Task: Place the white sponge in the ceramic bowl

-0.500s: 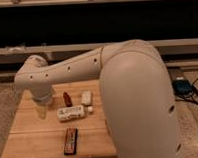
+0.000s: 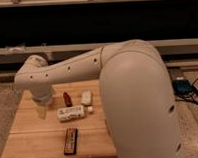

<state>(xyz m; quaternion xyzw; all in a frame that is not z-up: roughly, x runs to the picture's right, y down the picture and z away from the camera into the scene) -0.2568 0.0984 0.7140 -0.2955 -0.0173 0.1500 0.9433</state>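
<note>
The white sponge (image 2: 86,97) is a small off-white block lying on the wooden table (image 2: 30,142), near its far middle. My gripper (image 2: 42,107) hangs down from the pale arm (image 2: 67,70) over the table's left side, well left of the sponge and apart from it. No round orange-red ceramic bowl shows; the arm covers part of the table's left and right.
A small, narrow dark red object (image 2: 67,98) stands just left of the sponge. A long white labelled bottle (image 2: 71,113) lies in front of the sponge. A dark flat bar (image 2: 70,141) lies near the front edge. Cables and a blue device (image 2: 182,85) are on the floor at right.
</note>
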